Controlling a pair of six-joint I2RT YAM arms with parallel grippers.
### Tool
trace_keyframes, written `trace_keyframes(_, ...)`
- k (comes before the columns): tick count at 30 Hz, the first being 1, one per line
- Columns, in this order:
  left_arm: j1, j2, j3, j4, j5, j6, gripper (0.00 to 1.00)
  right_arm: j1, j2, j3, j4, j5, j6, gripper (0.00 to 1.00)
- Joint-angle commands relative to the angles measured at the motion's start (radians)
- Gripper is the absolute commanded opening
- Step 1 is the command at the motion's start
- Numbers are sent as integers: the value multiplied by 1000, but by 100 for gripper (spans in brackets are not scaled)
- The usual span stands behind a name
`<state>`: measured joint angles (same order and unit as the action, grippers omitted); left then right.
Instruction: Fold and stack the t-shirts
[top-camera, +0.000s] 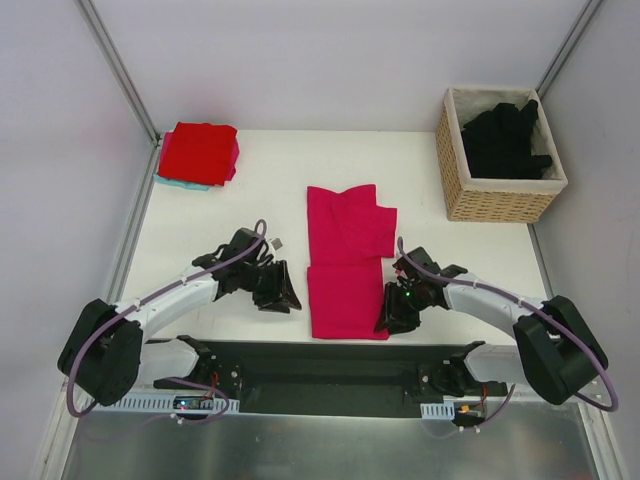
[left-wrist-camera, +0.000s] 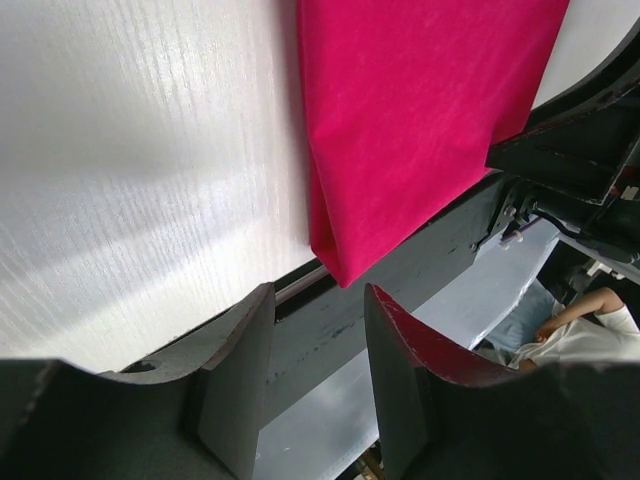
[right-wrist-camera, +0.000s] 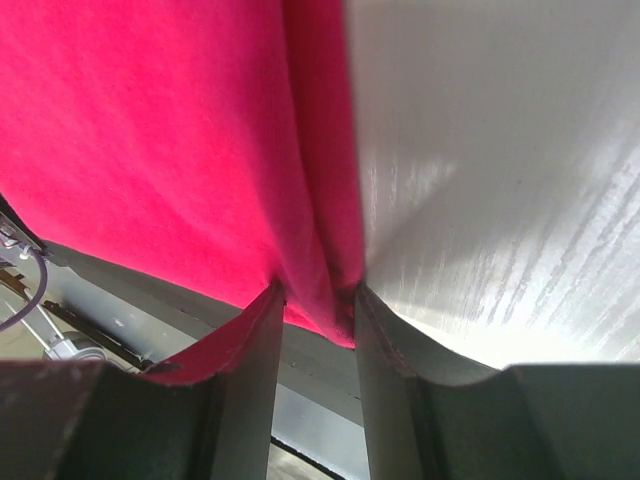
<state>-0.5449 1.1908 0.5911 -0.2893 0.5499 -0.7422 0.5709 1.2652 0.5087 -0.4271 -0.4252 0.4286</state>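
Observation:
A magenta-pink t-shirt (top-camera: 345, 260) lies folded into a long strip in the middle of the table, with a sleeve sticking out to the right at its far half. My right gripper (top-camera: 392, 315) sits at the shirt's near right corner. In the right wrist view its jaws (right-wrist-camera: 318, 295) stand open astride the shirt's edge (right-wrist-camera: 150, 130), with a fold of cloth bunched between the tips. My left gripper (top-camera: 280, 295) hovers just left of the near left corner (left-wrist-camera: 420, 120), open (left-wrist-camera: 318, 295) and empty. A folded red t-shirt (top-camera: 200, 150) lies at the far left. Black t-shirts (top-camera: 505, 135) fill the basket.
The wicker basket (top-camera: 500, 200) stands at the far right. The red shirt rests on other folded cloth with a teal edge (top-camera: 180, 183) showing. A black rail (top-camera: 330, 365) runs along the table's near edge, right below the magenta shirt's hem.

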Motion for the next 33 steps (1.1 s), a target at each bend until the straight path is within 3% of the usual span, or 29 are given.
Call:
trace_keyframes(1,-20,39,-39,64,33,-8,41,-2,22,24,31,25,4,37)
trace_keyframes(18,-161,225,27,147,38,-39,48,-2,33,59,-32,34,-37,35)
trace_keyframes(33,-181,297,73,160,47,-28,46,0,34,70,-56,43,-56,34)
